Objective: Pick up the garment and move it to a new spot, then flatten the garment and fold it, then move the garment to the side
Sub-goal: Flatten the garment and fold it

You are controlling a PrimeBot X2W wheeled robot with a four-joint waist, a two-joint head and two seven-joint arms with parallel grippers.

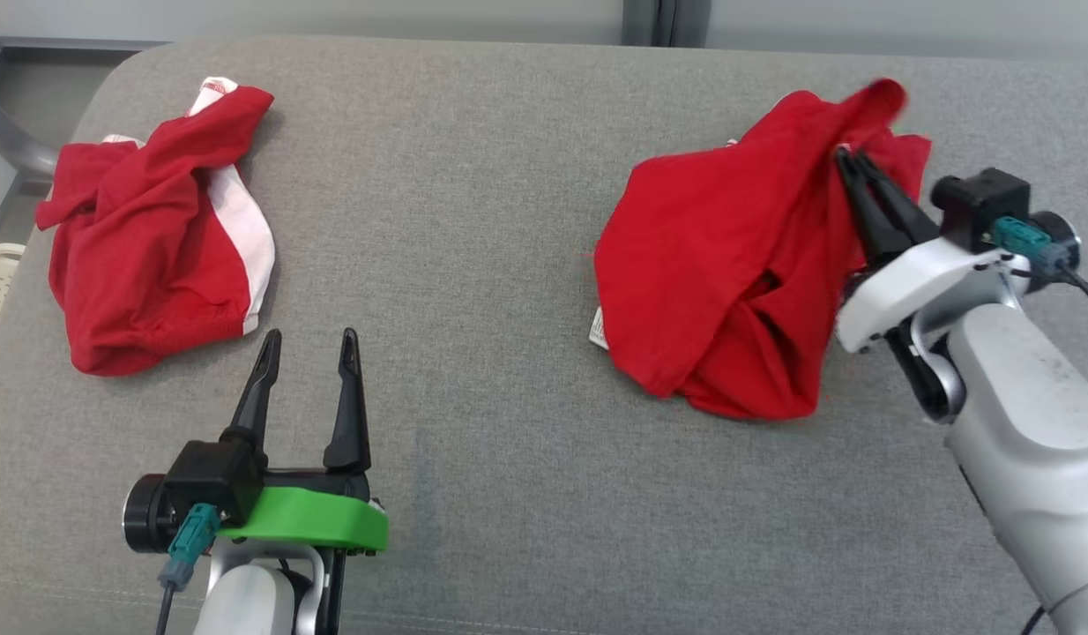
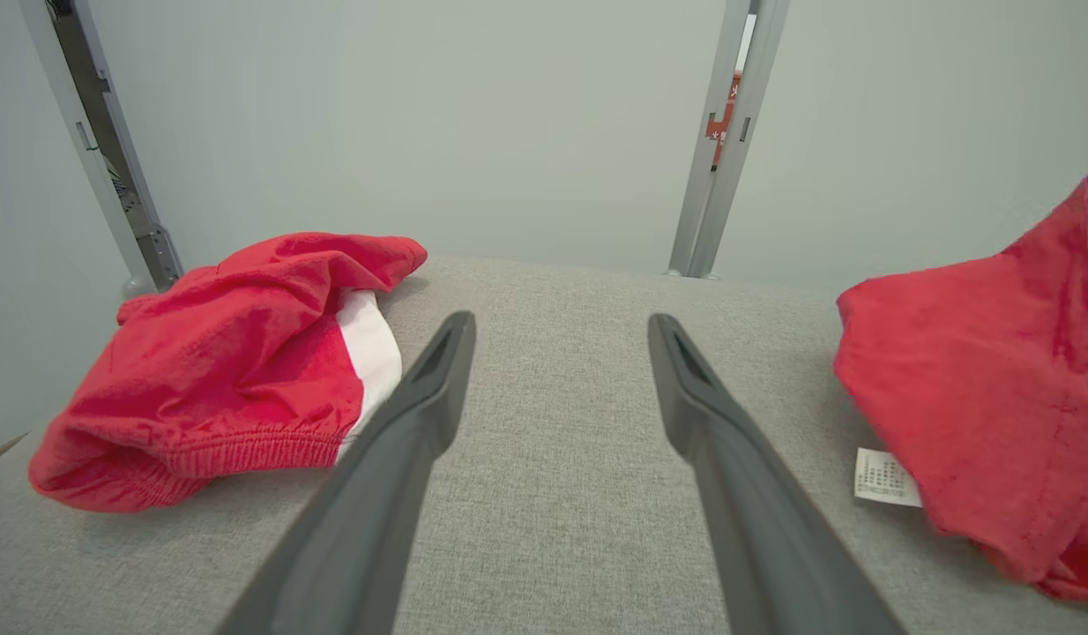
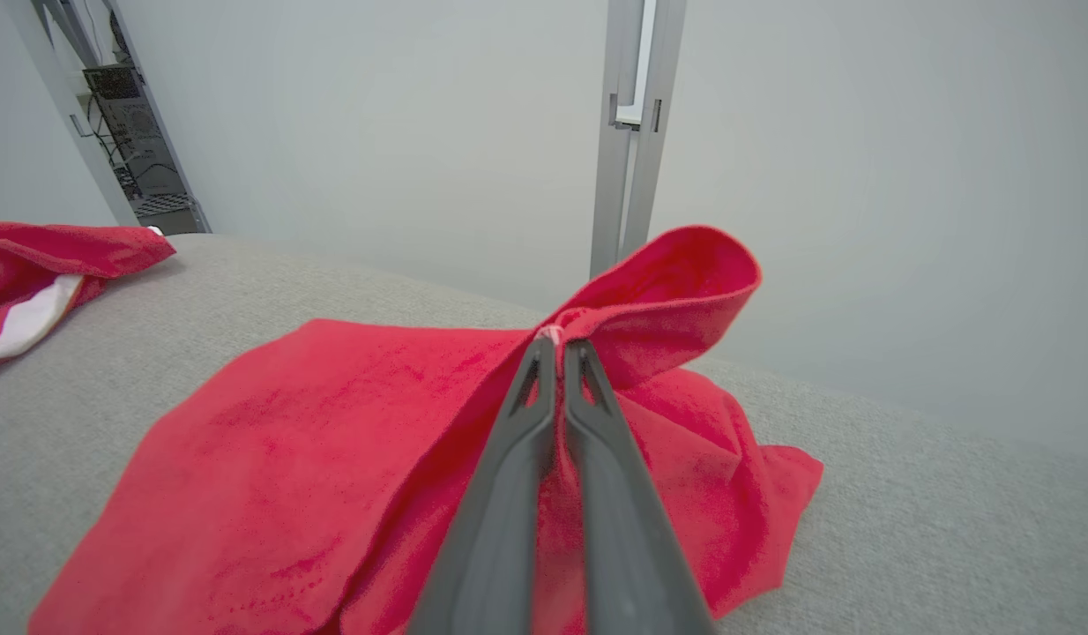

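Grey upholstered surface (image 1: 491,265), right gripper (image 1: 848,159) clamped on a raised fold of the red garment (image 1: 711,265), left gripper (image 1: 310,337) spread wide over bare upholstery, red-and-white shorts (image 1: 147,265) just left of its fingers.

Red garment (image 1: 711,265), grey surface (image 1: 473,265)

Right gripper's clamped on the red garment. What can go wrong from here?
Right gripper pinches only a thin fold of the red garment; it may slip on lifting.
It is bunched, so a one-point lift likely leaves it crumpled.
Open left gripper sits near the red-and-white garment; could snag it.
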